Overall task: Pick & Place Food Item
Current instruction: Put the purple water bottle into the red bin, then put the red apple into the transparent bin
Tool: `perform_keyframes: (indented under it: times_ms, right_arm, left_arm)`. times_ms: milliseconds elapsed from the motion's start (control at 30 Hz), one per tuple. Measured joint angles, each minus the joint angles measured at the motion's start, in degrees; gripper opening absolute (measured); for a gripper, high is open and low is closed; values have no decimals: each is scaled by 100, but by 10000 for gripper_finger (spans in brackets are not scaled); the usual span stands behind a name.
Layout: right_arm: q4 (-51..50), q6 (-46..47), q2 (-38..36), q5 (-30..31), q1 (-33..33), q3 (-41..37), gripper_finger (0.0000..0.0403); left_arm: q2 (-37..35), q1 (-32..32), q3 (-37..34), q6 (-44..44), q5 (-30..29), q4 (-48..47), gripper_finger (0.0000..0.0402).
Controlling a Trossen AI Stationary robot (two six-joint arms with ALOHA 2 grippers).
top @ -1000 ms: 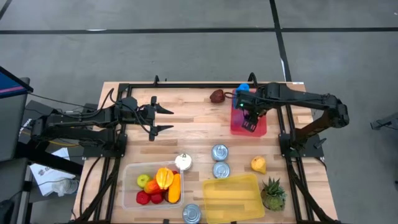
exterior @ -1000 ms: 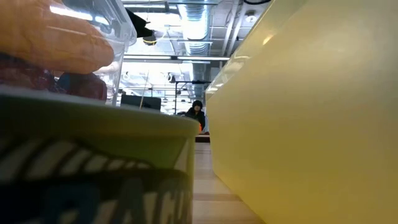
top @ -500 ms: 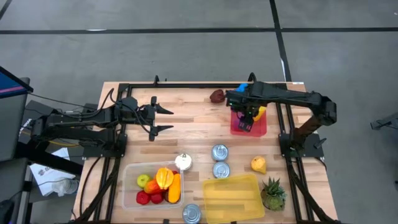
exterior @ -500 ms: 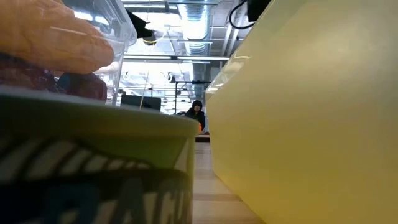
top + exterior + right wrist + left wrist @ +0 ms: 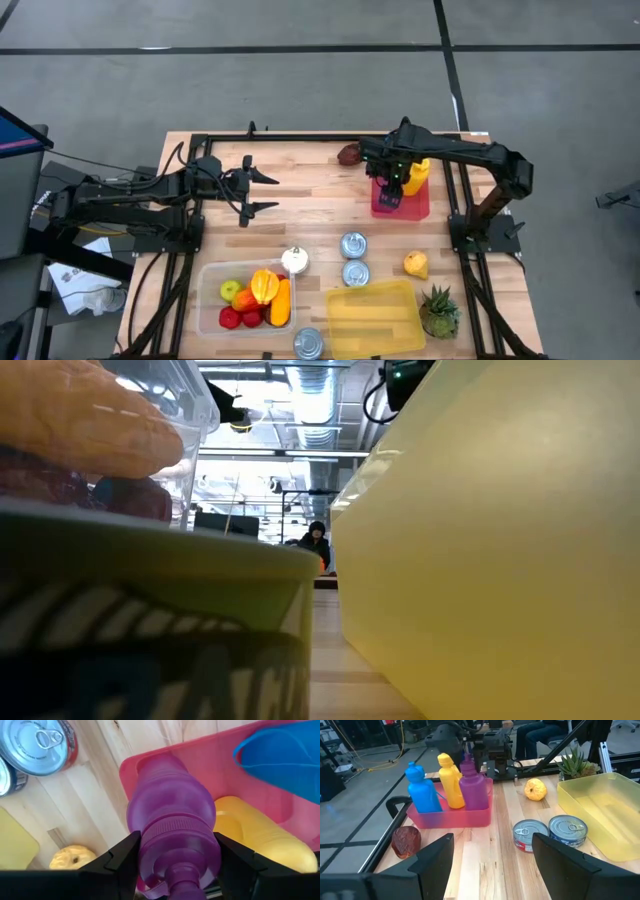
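Purple bottle [image 5: 172,837] stands upright in the pink bin [image 5: 412,207] at the counter's [image 5: 310,190] 1 o'clock, clamped at the shoulder by the right tool [image 5: 175,855] for a vertical set-down, while the left tool [image 5: 262,192] waits open at 10 o'clock.

Glossy plastic purple bottle [image 5: 172,827] – pink plastic tray [image 5: 451,817], shiny metal cans [image 5: 530,835], wood-plank table [image 5: 310,200].
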Motion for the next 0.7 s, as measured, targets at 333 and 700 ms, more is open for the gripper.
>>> perform_keyframes:
  times_ms: [333, 700]
  right_arm:
    - [112, 140, -18, -5, 66, 0, 313]
    - [110, 302, -18, -1, 108, 257, 318]
  left_arm:
    - [0, 0, 0, 0, 0, 1, 259]
    - [0, 0, 0, 0, 0, -9, 259]
